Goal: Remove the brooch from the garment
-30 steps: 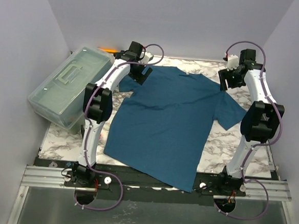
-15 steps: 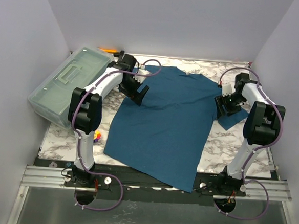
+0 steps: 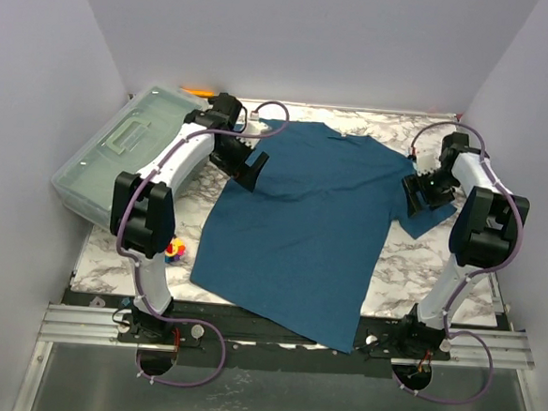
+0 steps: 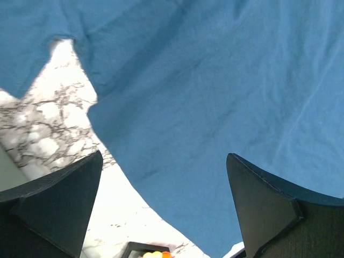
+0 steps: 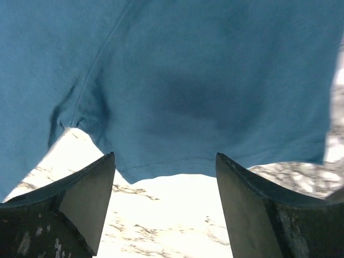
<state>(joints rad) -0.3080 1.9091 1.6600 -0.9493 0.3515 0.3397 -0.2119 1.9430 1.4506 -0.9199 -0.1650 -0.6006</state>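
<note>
Cloth filled the middle of the overhead view. One garment (image 3: 301,226), teal-blue, lay flat on the marble worktop (image 3: 411,267). Its round neck pointed to the far edge and its hem to the arm bases. The long axis ran far to near, with the near end swung a little leftward. One brooch (image 3: 174,248) lay on bare worktop near the garment's lower left edge, apart from the cloth and beside the left arm's elbow. It was too small to tell which way it pointed. One clear lidded box (image 3: 127,153) sat at the far left. The left tool (image 3: 246,171) was over the left sleeve area and the right tool (image 3: 418,195) over the right sleeve.

From the left wrist, the left tool (image 4: 164,156) had its two fingers spread wide, gripping nothing, above the garment's side edge where it met the worktop.

From the right wrist, the right tool (image 5: 165,156) likewise had its fingers apart and empty, above one sleeve hem with pale worktop below it.
</note>
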